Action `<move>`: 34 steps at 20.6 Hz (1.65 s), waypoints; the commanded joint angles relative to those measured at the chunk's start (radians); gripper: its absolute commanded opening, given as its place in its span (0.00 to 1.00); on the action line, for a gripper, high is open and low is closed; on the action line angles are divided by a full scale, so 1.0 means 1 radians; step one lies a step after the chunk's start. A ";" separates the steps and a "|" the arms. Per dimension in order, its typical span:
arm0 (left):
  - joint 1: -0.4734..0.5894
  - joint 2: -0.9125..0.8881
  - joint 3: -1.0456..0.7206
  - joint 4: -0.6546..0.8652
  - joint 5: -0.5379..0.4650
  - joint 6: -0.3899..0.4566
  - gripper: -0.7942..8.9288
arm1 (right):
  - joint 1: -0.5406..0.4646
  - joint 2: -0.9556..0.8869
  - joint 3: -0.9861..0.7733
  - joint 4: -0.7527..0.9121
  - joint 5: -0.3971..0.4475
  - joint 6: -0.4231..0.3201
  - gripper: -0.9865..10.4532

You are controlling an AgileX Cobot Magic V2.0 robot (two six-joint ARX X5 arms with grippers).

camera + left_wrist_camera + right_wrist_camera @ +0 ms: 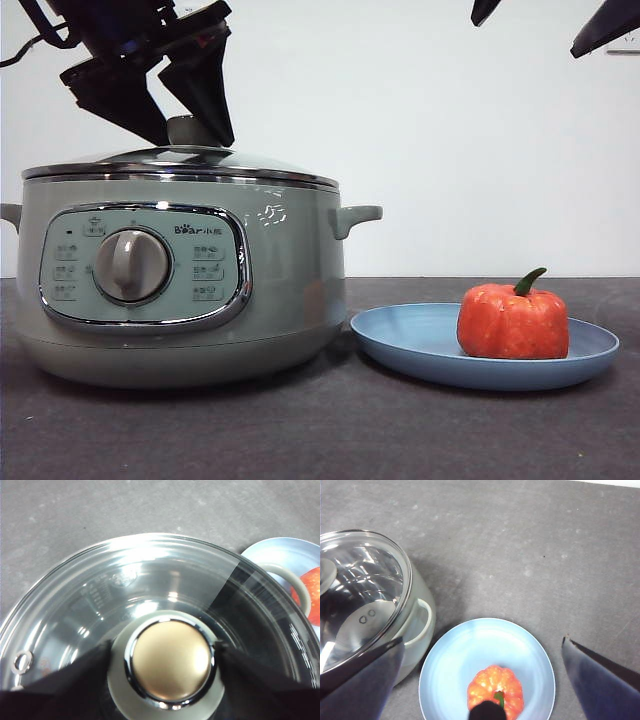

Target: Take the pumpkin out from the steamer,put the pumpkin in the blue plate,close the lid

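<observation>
Dark grey, faintly speckled desk [420, 430] carries everything, with a plain white wall behind. At the left of the front view stands the large round sage-green steamer [180, 290], and the domed glass lid with chrome rim [180, 165] sits on top of it. The left gripper [180, 115] comes down from the upper left of the frame, its jaws straddling the lid's round knob [170, 660], one on either side and right against its base. Lower right, just beside the steamer, the shallow light blue plate [420, 345] holds the ribbed orange-red pumpkin with green stem [513, 320]. The right gripper [480, 680] hovers high above that plate, jaws spread wide, grasping nothing.
</observation>
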 commanded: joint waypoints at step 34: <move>0.000 -0.814 -0.415 -0.144 -0.102 -0.010 0.08 | 0.000 -0.443 -0.413 0.266 0.029 0.066 0.07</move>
